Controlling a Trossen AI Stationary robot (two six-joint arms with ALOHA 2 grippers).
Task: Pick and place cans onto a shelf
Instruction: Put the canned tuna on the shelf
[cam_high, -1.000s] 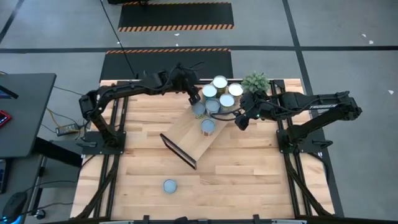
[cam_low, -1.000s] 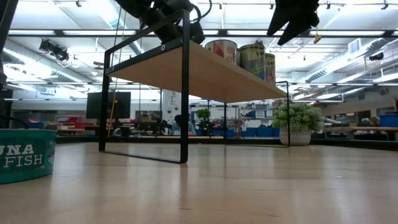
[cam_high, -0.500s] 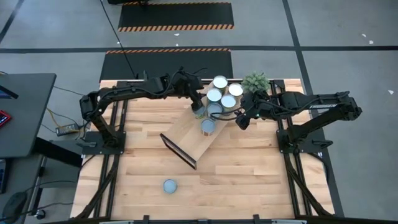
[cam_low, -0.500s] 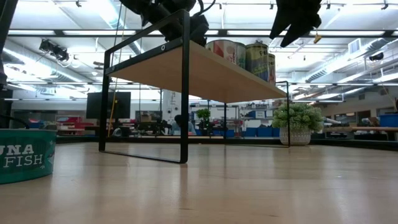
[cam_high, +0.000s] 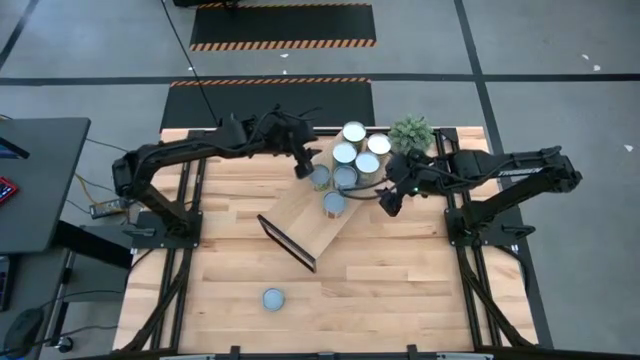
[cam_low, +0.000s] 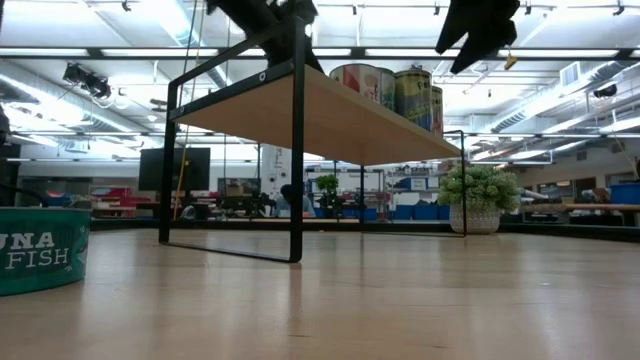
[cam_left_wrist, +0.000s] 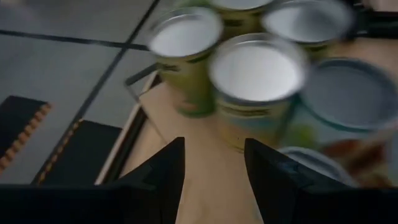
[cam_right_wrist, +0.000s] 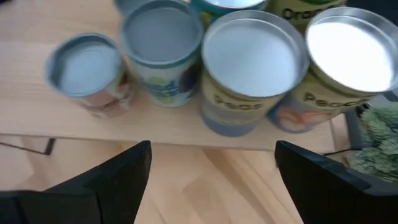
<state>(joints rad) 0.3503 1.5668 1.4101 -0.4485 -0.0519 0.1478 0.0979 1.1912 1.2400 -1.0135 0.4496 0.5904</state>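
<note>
Seven cans (cam_high: 345, 177) stand clustered on the shelf (cam_high: 305, 222), at its end toward the surface's (cam_high: 420, 270) far edge, next to a plant (cam_high: 411, 131); another can (cam_high: 272, 298) lies alone near the near edge. Half a second ago the left tool (cam_high: 303, 164) sat over a can at the cluster's left side; now it has drawn up and back a little, fingers (cam_left_wrist: 163, 171) parted and empty, that can left standing. The right tool (cam_high: 388, 204) has stayed just right of the cluster, spread wide, holding nothing.
</note>
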